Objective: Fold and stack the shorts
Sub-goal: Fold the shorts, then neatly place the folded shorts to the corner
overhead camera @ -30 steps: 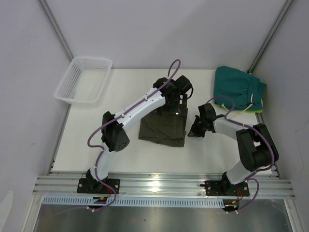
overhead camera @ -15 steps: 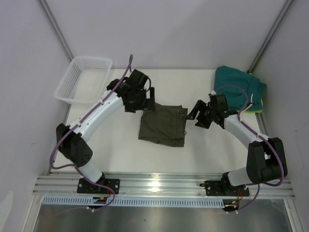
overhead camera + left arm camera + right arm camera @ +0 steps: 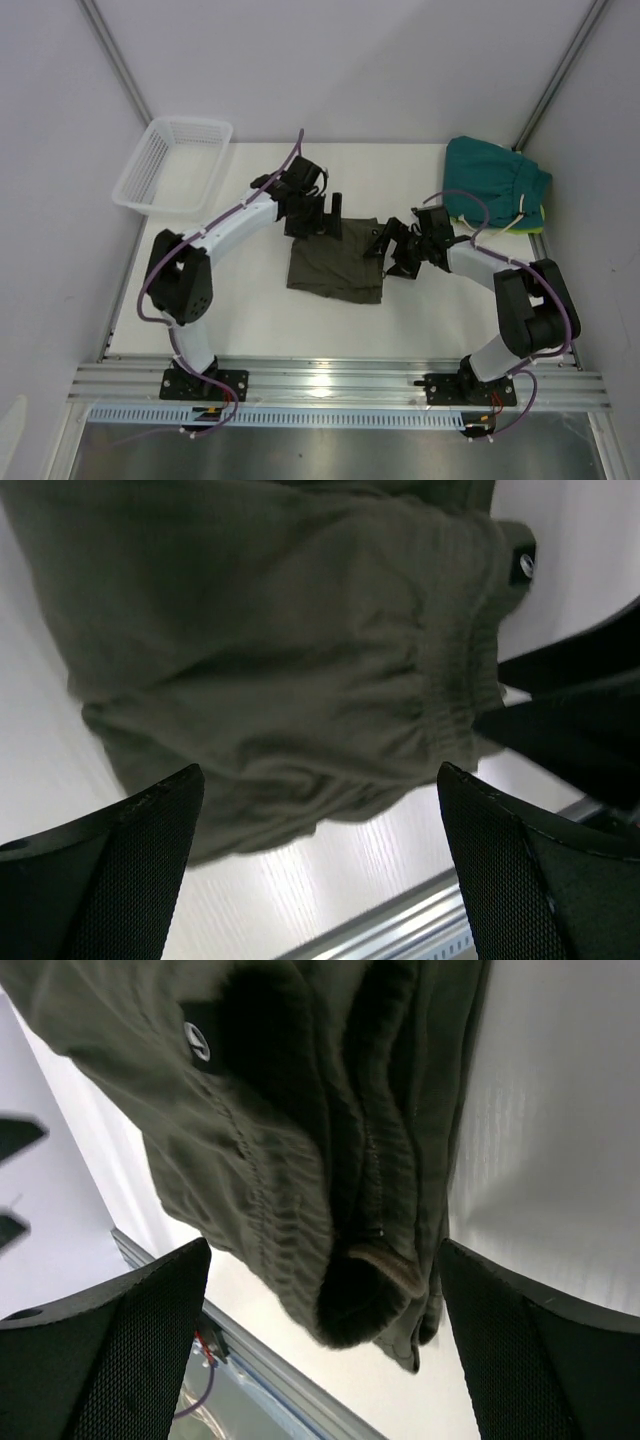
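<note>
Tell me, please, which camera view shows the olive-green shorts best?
The top external view: it alone shows the olive-green shorts whole, as a folded shape. Both wrist views show only close-up parts of them.

1. Top view: bright, even overhead light with only faint, soft shadows; white glare on the metal rail (image 3: 330, 383) at 6 o'clock
2. Wrist views: the olive shorts (image 3: 280, 650) are dim and slightly soft; in the right view the table (image 3: 540, 1140) is a dull grey at 3 o'clock

I work on a white table (image 3: 255, 325) with pale grey walls (image 3: 340, 60) left, far and right. A grooved aluminium rail (image 3: 340, 381) runs along its near edge.
</note>
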### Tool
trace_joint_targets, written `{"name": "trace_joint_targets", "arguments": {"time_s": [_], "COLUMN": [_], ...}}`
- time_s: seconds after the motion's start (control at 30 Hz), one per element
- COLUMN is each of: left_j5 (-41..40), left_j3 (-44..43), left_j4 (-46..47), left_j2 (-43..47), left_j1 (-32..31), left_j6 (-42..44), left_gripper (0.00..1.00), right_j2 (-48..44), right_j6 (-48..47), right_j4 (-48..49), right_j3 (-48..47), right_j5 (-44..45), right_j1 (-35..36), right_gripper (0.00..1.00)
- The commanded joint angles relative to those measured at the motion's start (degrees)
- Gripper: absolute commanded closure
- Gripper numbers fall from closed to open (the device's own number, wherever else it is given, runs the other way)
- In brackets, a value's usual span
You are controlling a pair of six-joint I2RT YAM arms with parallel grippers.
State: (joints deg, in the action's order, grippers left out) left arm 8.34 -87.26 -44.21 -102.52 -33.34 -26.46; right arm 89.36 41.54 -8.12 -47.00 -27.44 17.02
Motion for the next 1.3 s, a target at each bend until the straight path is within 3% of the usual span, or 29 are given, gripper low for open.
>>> {"name": "trace_joint_targets", "arguments": {"time_s": [0.0, 0.17, 0.23, 0.3, 0.43, 0.53, 0.7, 1.0, 1.07, 1.27], "left_j5": [5.98, 7.65, 8.62, 10.81, 13.98, 12.59, 11.17, 11.08, 10.56, 9.59], "left_j3": [-3.26, -5.18, -8.44, -11.68, -12.92, -20.03, -21.46, -20.58, -19.88, -10.39], "left_j4": [5.88, 12.21, 11.08, 9.05, 9.32, 2.04, -3.51, -2.72, -4.74, -3.79], "left_j2": [-4.61, -9.96, -13.13, -17.34, -21.83, -27.02, -28.70, -13.95, -11.05, -2.01], "left_j1": [2.84, 5.48, 6.27, 6.97, 9.17, 9.17, 9.17, 8.91, 8.56, 7.77], "left_j6": [-0.08, -0.35, -0.87, -2.36, -6.49, -6.68, -5.19, -4.83, -4.40, -3.69], "left_gripper": [0.01, 0.01, 0.01, 0.01, 0.01, 0.01, 0.01, 0.01, 0.01, 0.01], "right_j2": [1.86, 6.78, 9.59, 10.57, 11.62, 12.50, 14.35, 16.81, 17.86, 18.92], "right_j6": [1.78, 2.41, 2.67, 3.11, 3.20, 4.69, 7.06, 9.17, 9.88, 10.14], "right_j4": [10.03, 16.20, 16.29, 16.56, 17.34, 21.81, 26.30, 31.31, 31.94, 31.24], "right_j3": [3.39, 4.47, 3.85, 3.94, 4.55, 6.22, 7.63, 8.60, 8.42, 6.93], "right_j5": [-0.50, -0.25, -0.16, 0.37, 0.64, -0.15, -0.95, -0.77, -0.60, 1.07], "right_j1": [1.00, 1.18, 1.35, 1.62, 2.58, 2.93, 3.81, 5.74, 5.92, 5.57], "right_gripper": [0.02, 0.06, 0.19, 0.24, 0.24, 0.23, 0.24, 0.27, 0.32, 0.62]}}
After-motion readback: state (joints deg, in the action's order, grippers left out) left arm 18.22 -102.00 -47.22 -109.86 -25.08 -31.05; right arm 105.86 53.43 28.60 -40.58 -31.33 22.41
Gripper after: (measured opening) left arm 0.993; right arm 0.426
